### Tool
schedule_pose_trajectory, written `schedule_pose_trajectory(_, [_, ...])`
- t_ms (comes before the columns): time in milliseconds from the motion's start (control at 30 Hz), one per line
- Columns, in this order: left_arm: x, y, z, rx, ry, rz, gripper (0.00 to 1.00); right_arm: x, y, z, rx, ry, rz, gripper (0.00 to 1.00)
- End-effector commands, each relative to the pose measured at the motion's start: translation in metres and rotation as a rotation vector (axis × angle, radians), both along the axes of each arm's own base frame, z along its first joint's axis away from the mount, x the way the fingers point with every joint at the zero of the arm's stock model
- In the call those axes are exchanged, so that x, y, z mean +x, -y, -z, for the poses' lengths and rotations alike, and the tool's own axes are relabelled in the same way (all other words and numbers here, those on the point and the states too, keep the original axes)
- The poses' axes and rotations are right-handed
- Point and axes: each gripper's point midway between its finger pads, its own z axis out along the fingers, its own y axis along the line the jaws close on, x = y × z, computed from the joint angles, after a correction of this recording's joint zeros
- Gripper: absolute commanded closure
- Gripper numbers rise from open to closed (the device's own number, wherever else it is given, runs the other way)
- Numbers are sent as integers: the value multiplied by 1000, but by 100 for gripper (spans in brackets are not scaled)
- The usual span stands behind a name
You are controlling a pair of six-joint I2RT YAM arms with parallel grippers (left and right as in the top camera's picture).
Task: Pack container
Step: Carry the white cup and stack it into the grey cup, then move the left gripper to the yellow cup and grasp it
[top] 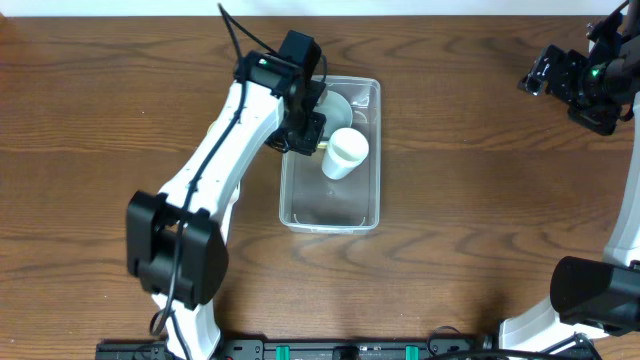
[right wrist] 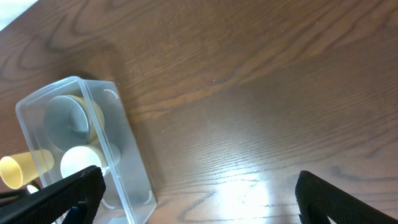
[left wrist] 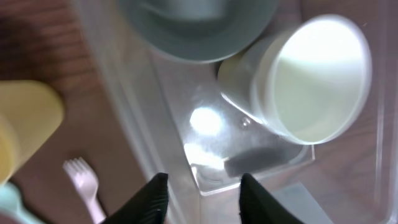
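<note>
The tabletop (top: 480,200) is brown wood grain and the container (top: 330,210) clear. I see a white cup (top: 346,153), a yellow cup (left wrist: 25,124), a grey bowl (left wrist: 199,31) and a pale pink fork (left wrist: 84,180).

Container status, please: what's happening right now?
Left gripper open, empty, over the container edge. Right gripper open, empty, far off. Container holds tilted white cup plus grey bowl. Yellow cup, pink fork outside it.

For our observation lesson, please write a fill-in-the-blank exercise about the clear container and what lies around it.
1. The white cup stands on its ____ inside the container.
2. The fork lies outside the container, on the wooden ____.
3. The left gripper is ____, holding nothing.
Missing words: base; table; open.
</note>
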Motion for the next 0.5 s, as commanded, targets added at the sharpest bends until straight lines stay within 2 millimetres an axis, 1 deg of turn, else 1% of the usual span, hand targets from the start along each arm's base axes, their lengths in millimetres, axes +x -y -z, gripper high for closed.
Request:
schedule_pose_trajectory(0, [12, -29, -63, 21, 183, -114, 55, 0, 1, 2, 14, -9, 16, 1])
schedule_pose_trajectory(67, [14, -53, -82, 49, 238, -166, 49, 0, 1, 2, 14, -9, 16, 1])
schedule_pose_trajectory(100, [15, -65, -88, 62, 255, -194, 47, 0, 1, 2, 14, -9, 16, 1])
schedule_pose_trajectory(133, [16, -78, -91, 72, 265, -223, 46, 0, 1, 2, 14, -9, 16, 1])
schedule_pose_trajectory(200, [20, -105, -91, 85, 257, -291, 46, 0, 1, 2, 14, -9, 16, 1])
schedule_pose_trajectory(267, [23, -132, -79, 106, 218, -357, 46, 0, 1, 2, 14, -9, 16, 1])
schedule_pose_trajectory(333, [25, -151, -60, 108, 158, -409, 46, 0, 1, 2, 14, -9, 16, 1])
schedule_pose_trajectory(467, [31, -171, -13, 76, 15, -472, 48, 0, 1, 2, 14, -9, 16, 1])
